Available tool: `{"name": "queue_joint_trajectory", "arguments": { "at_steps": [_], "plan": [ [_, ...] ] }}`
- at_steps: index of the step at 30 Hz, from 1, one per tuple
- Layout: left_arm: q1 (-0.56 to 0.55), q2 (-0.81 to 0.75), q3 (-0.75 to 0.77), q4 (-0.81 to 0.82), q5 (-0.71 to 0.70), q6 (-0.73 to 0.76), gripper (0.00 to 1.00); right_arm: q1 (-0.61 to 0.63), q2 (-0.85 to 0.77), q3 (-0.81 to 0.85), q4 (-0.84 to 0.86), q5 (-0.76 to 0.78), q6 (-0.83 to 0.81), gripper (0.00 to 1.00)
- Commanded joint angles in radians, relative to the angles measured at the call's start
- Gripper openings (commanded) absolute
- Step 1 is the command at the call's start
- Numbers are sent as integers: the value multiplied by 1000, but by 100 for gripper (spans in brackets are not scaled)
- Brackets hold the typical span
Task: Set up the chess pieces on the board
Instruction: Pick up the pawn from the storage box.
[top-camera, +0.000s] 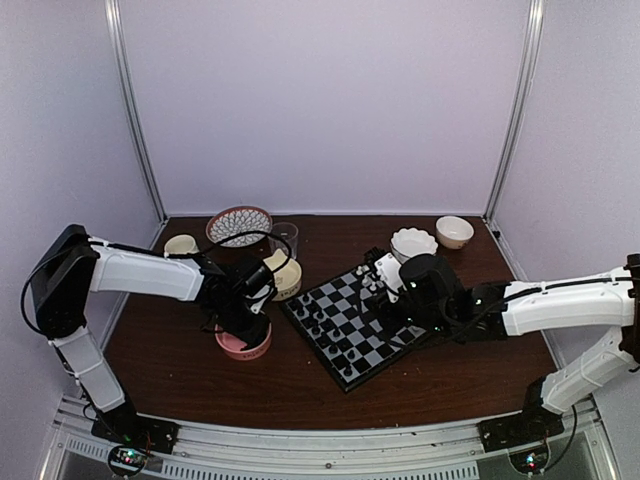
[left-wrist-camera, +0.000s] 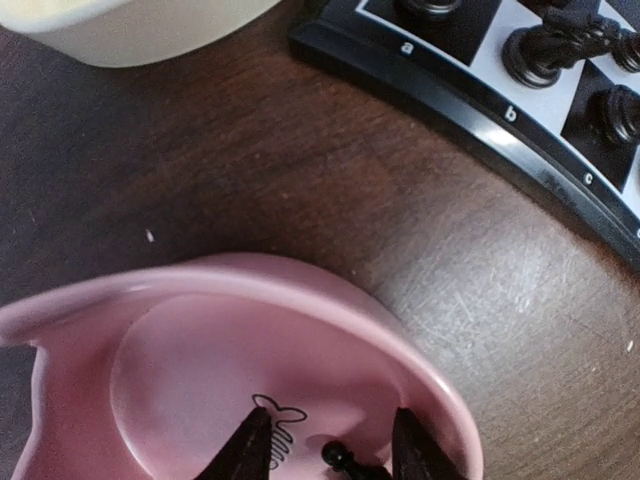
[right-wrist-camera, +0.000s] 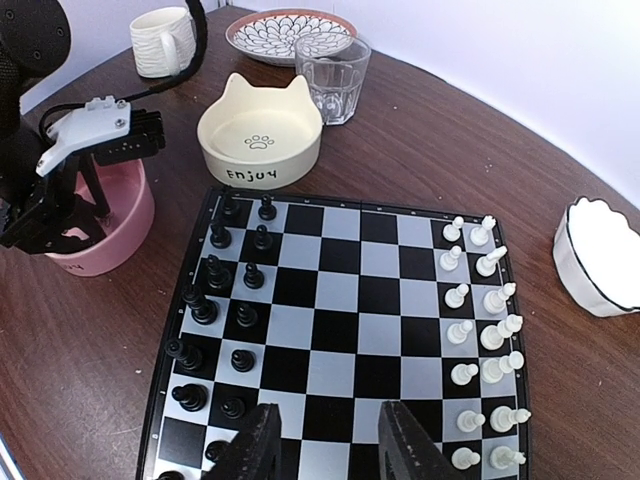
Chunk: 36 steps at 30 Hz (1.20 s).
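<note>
So, the left tool (left-wrist-camera: 332, 425) is down inside the pink bowl (left-wrist-camera: 400, 350), jaws apart either side of a lone black piece (left-wrist-camera: 338, 457) lying on the bowl floor, not pinched as far as I can see. There's a little fish-bone doodle right beside it. The board (left-wrist-camera: 470, 100) edge nearby reads a, b, c. The cream cat bowl (right-wrist-camera: 262, 140) says ENJOY on its wall, with a paw print inside. My left arm reaches in sideways with the wrist tipped down. The right tool (right-wrist-camera: 333, 425) hovers open over the board with that arm stretched low. Black chessmen (right-wrist-camera: 215, 270) line one side in two rows, white chessmen (right-wrist-camera: 480, 330) line the opposite side.
</note>
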<state>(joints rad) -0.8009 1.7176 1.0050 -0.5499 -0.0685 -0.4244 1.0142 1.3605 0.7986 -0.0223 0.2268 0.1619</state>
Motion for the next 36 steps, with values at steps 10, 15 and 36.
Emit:
{"name": "queue_joint_trajectory", "arguments": {
  "at_steps": [10, 15, 36],
  "plan": [
    [3, -7, 50, -5, -185, -19, 8, -3, -50, -23, 19, 32, 8, 37],
    [8, -47, 44, 41, -219, -17, 5, -3, -49, -23, 19, 34, 7, 37],
    [8, -26, 85, -334, -146, 47, 0, -4, -67, -30, 44, 32, 4, 37]
  ]
}}
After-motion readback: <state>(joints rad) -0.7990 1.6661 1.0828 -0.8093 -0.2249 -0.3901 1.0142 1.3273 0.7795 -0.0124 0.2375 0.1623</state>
